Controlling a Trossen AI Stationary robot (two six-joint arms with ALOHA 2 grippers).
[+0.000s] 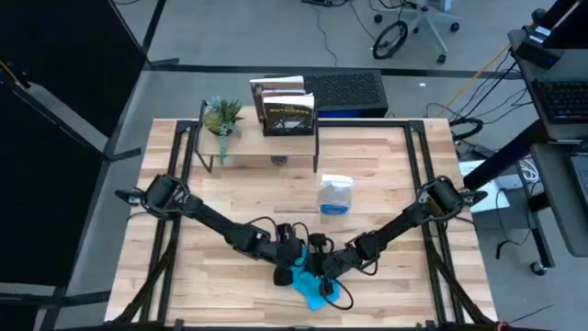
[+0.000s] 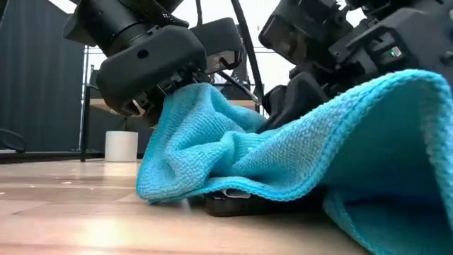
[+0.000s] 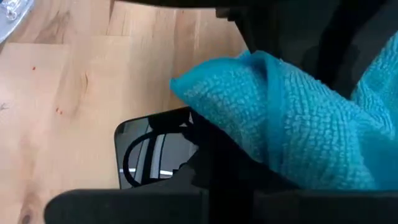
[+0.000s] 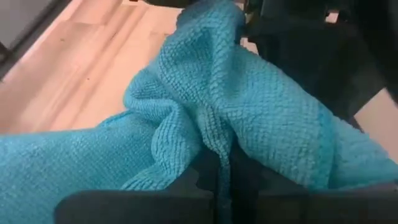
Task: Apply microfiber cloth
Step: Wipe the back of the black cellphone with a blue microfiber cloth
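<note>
Both arms are reaching inward from the desk's (image 1: 230,202) side edges, elbows low, meeting near the desk's 6 o'clock edge in the high view. Left pincer (image 1: 292,262) is sitting at the cloth's 10 o'clock corner; right pincer (image 1: 323,268) is sitting just at the cloth's 1 o'clock side, the two nearly touching each other. In the low view both wrists are tilting down over the cloth. Left pincer is pinching a raised fold of the cloth (image 3: 273,118). Right pincer is clamping on a bunched ridge of the cloth, fabric draping both sides of its fingers (image 4: 217,186).

Cloth (image 1: 309,285) is bright turquoise, waffle-textured with a stitched hem, crumpled and lifted into peaks at both grips, its far end trailing flat toward 5 o'clock. It is lying over a black phone (image 3: 152,152) on the desk; one glossy corner of the phone is showing uncovered in the left wrist view, and its edge (image 2: 233,205) is peeking under the fabric in the low view.

At 12 o'clock of the cloth, well apart, a clear plastic container (image 1: 335,195) is standing. A small shelf rack (image 1: 262,138) at the desk's 12 o'clock edge is holding a potted plant (image 1: 223,118) and upright books (image 1: 285,108).
</note>
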